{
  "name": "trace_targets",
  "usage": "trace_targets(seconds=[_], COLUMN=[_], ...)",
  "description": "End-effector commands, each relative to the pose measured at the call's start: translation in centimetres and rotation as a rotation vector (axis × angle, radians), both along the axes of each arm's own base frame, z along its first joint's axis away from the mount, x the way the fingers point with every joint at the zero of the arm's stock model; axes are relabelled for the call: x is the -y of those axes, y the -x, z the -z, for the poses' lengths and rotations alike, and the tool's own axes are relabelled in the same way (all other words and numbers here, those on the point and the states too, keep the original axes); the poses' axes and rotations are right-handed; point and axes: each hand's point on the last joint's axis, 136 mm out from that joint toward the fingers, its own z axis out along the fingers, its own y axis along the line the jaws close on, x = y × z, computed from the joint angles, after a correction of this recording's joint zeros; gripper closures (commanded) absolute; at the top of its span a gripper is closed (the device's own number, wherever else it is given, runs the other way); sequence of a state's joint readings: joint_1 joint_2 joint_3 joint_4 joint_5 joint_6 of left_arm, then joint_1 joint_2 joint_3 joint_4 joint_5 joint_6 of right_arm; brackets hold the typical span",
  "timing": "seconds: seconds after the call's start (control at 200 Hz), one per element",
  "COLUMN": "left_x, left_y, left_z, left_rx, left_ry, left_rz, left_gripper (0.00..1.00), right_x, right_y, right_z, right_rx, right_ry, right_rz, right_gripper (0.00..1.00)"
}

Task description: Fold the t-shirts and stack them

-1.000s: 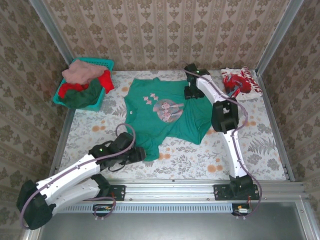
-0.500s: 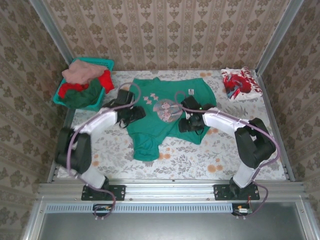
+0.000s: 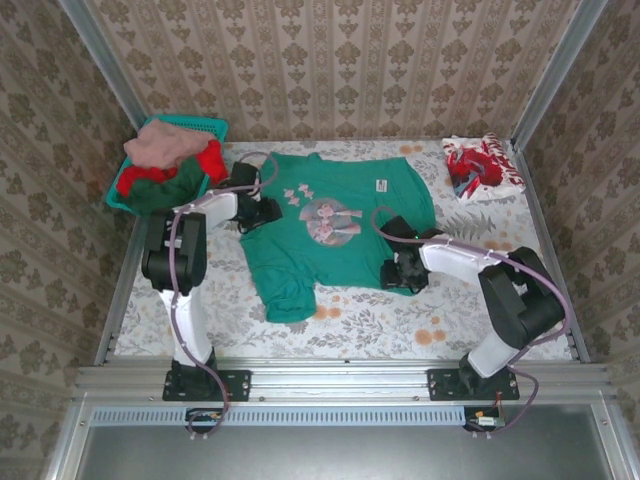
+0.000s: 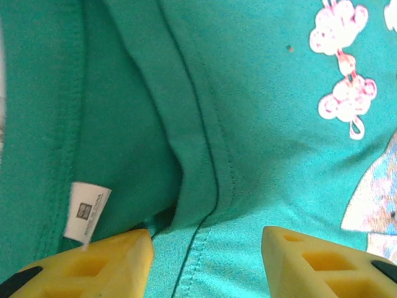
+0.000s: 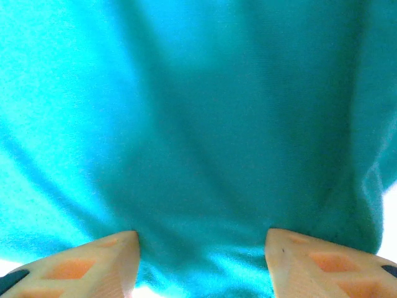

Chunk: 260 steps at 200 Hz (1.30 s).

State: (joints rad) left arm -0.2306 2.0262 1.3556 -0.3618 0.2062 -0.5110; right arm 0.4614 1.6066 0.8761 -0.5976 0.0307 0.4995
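Observation:
A teal-green t-shirt [image 3: 330,225] with a pale pink chest print lies spread on the table, its lower left part bunched. My left gripper [image 3: 260,211] is down on its left shoulder, beside the collar. In the left wrist view, the gripper [image 4: 206,234] is open, with a stitched seam and a white label [image 4: 85,211] between and beside the yellow fingers [image 4: 105,267]. My right gripper [image 3: 400,272] rests at the shirt's near right hem. In the right wrist view, the gripper [image 5: 201,234] is open with teal cloth [image 5: 198,124] lying across the gap. A folded red-and-white t-shirt [image 3: 482,166] sits at the back right.
A teal mesh basket [image 3: 203,127] at the back left holds salmon-pink, red and dark green shirts [image 3: 165,165]. Metal frame rails border the flowered tabletop [image 3: 400,325], which shows along the front. Both arms arch over the table's sides.
My left arm swung from the front left up to the shirt's left shoulder. My right arm came from the back down to the near right hem. The shirt now lies flatter and wider.

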Motion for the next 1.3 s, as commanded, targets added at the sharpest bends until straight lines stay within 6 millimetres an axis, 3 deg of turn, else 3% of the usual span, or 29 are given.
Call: trace_targets(seconds=[0.0,0.13,0.245,0.35,0.435,0.5,0.545,0.67,0.785,1.015,1.295], left_x=[-3.4,-3.5,-3.4,-2.5,-1.4,-0.3,0.7,2.2,4.1,7.0,7.4], left_y=[2.6,3.0,3.9,5.5,7.6,10.2,12.1,17.2,21.5,29.0,33.5], left_z=[4.6,3.6,2.1,-0.4,-2.7,-4.1,-4.6,-4.6,-4.4,-1.7,3.5], left_rx=[-0.148,-0.136,-0.125,-0.079,-0.047,-0.023,-0.009,-0.012,0.015,-0.019,-0.17], left_ry=[-0.099,-0.089,-0.084,-0.08,-0.12,-0.186,-0.209,-0.226,-0.213,-0.212,-0.283], left_rz=[-0.005,0.002,0.009,0.031,0.057,0.092,0.112,0.12,0.19,0.374,0.432], left_gripper=[0.48,0.48,0.43,0.42,0.41,0.4,0.38,0.38,0.41,0.42,0.43], right_x=[2.6,4.4,4.2,0.4,-3.5,-4.4,-4.2,-3.2,-1.9,1.1,4.3], right_y=[2.2,2.0,0.8,-1.0,-2.0,-3.1,-4.1,-6.5,-6.9,-7.4,-7.2], right_z=[-0.3,-1.5,-4.8,-8.8,-10.0,-9.8,-8.3,-4.5,-2.2,-1.0,0.1], right_rx=[-0.06,-0.039,0.057,0.231,0.309,0.325,0.301,0.196,0.123,0.084,0.046], right_ry=[0.076,0.096,0.097,0.018,-0.092,-0.119,-0.081,-0.003,0.044,0.045,0.04], right_rz=[0.042,0.057,0.004,-0.099,-0.173,-0.175,-0.158,-0.093,-0.043,0.056,0.126], right_gripper=[0.41,0.42,0.42,0.41,0.41,0.41,0.41,0.41,0.41,0.41,0.4])
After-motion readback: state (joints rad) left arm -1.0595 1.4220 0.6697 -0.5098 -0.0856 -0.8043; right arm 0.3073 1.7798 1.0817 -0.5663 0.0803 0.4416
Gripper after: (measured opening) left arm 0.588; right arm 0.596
